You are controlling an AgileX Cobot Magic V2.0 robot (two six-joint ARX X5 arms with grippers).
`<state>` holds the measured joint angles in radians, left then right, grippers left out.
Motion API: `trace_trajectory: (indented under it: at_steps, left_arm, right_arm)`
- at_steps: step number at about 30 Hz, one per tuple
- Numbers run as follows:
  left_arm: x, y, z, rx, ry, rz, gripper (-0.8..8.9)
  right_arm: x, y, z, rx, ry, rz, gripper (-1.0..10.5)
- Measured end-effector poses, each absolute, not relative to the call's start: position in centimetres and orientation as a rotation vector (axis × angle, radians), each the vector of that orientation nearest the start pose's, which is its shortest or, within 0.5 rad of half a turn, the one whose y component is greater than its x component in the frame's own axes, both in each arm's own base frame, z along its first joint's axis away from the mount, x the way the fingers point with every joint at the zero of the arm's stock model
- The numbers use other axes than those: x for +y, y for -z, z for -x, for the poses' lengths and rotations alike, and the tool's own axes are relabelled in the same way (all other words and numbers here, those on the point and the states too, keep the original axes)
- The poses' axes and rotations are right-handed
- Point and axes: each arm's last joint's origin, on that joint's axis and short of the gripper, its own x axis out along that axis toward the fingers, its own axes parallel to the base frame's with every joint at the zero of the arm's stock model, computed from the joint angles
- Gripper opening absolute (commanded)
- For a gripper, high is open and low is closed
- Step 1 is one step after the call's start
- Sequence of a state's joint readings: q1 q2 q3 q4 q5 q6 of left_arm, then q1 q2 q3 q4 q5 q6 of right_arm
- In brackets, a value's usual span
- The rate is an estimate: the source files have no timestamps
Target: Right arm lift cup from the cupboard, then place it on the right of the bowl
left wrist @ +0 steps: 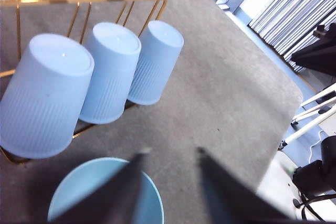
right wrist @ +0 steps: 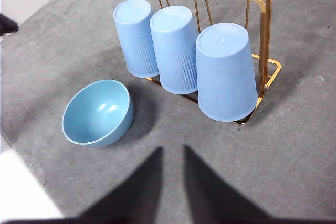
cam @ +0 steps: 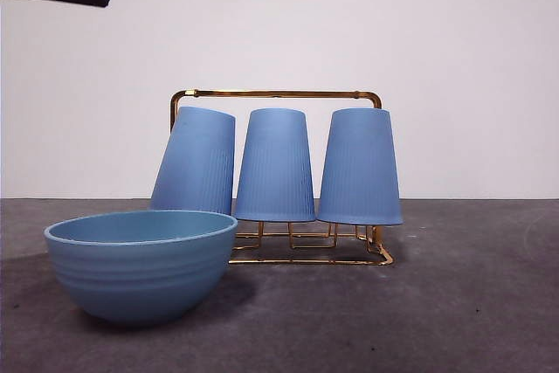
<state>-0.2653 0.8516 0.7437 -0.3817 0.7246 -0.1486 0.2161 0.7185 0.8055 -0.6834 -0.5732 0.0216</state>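
— Grey tabletop, three cups upside down on the cupboard. Which one?

— Nearest cup. My right pincer hovers narrowly parted (left pincer waits); I'd widen, lift straight off, land beside the bowl.

Three blue cups sit upside down on the gold cupboard; the bowl stands nearer, toward the table's left edge.
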Motion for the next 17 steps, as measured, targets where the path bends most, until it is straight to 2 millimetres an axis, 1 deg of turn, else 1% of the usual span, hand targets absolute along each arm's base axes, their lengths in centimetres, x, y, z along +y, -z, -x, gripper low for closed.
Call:
trace_trajectory:
  at_steps: [2,3,5,13,17]
  left_arm:
    - [-6.44,-29.39,-16.42,0.560,0.933,0.246,5.59]
    - [-6.45,-29.39,-16.42,0.559,0.934,0.245,5.82]
    - [-6.45,-29.39,-16.42,0.559,0.934,0.244,5.89]
    - [-6.45,-29.39,-16.42,0.558,0.935,0.242,5.88]
    - [-6.44,-29.39,-16.42,0.558,0.935,0.242,5.88]
  right_arm:
    - [4.46,-30.66,-12.98,0.610,-0.759,-0.128,4.0]
    - [4.46,-30.66,-12.98,0.610,-0.759,-0.128,4.6]
    - [4.46,-30.66,-12.98,0.610,-0.759,-0.128,5.3]
    - [4.49,-30.81,-13.13,0.607,-0.749,-0.165,5.4]
    - [4.84,-31.64,-13.75,0.627,-0.747,-0.197,5.4]
